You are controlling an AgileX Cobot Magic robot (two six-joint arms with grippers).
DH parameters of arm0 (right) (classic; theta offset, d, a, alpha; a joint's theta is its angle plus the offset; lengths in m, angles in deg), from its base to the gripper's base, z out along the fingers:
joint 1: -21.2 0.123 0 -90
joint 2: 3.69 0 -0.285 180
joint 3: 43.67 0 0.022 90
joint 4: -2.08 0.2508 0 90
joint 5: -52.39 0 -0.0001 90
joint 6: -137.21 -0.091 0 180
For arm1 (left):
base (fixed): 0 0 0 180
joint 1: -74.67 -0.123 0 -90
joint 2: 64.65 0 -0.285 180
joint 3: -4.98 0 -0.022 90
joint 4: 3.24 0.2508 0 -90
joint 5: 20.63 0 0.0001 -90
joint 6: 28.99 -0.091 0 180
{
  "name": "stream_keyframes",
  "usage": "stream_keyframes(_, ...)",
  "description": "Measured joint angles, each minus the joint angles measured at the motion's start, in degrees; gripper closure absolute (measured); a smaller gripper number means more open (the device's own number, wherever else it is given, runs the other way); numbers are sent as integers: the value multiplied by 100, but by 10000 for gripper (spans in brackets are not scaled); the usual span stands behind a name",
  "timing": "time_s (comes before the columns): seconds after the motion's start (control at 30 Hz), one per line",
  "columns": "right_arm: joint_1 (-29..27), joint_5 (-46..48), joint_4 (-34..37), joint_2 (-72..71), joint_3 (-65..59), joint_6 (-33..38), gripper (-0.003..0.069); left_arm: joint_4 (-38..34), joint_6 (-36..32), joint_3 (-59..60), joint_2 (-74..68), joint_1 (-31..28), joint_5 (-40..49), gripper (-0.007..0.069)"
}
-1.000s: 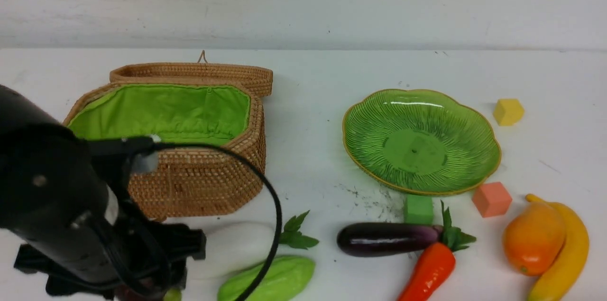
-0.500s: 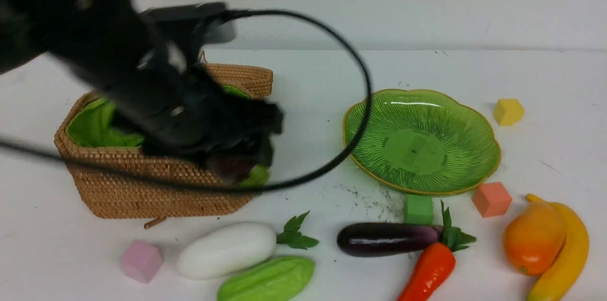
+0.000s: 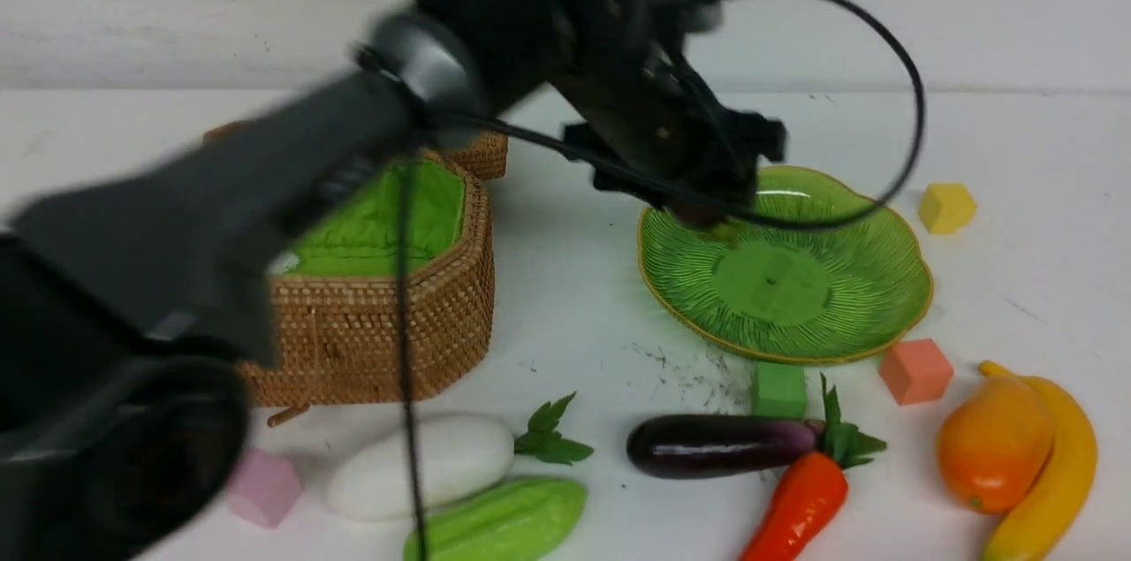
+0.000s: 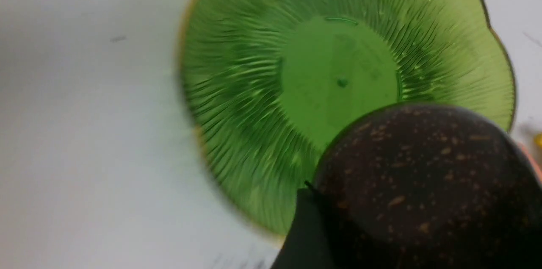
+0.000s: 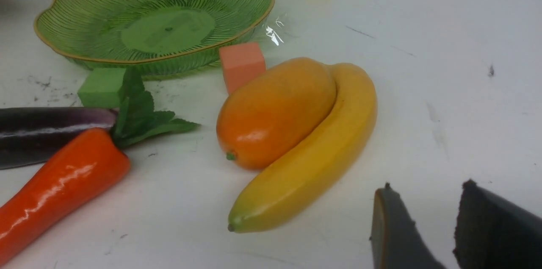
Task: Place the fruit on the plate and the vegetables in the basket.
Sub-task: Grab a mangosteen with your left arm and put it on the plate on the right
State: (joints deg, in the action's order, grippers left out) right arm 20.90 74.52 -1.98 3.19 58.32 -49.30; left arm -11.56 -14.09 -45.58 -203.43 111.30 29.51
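Dark purple mangosteen (image 4: 423,176) sits gripped in our left jaws over the green glass plate (image 3: 875,278) — ready for lowering; our right jaws (image 5: 423,218) stand parted, empty.

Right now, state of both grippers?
Left gripper: closed on the mangosteen, above the plate.
Right gripper: partly open, holding nothing.

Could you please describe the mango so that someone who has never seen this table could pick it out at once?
Find the wide green glass dish, then the salmon-pink foam cube by its near right edge. Just beyond that cube, nearer the robot, lies the mango, plump, oval and orange-yellow, unlike the long, curved yellow banana against it.
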Motion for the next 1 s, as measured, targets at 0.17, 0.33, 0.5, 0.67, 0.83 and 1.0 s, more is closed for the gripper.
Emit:
stream_keyframes(0.17, 0, 0, 0, 0, 0, 0, 414, 8, 144, -812, -915, 85, 7, 53)
stream_keyframes(0.33, 0, 0, 0, 0, 0, 0, 414, -42, 211, -959, -1176, 88, 60, 53)
stream_keyframes(0.5, 0, 0, 0, 0, 0, 0, 414, -66, 224, -992, -1176, 88, 91, 35)
stream_keyframes(0.67, 0, 0, 0, 0, 0, 0, 414, -79, 278, -992, -1176, 88, 121, -17)
stream_keyframes(0.83, 0, 0, 0, 0, 0, 0, 414, -79, 301, -992, -1176, 88, 126, -23)
stream_keyframes(1.0, 0, 0, 0, 0, 0, 0, 414, -20, 301, -992, -1036, 88, 370, -23)
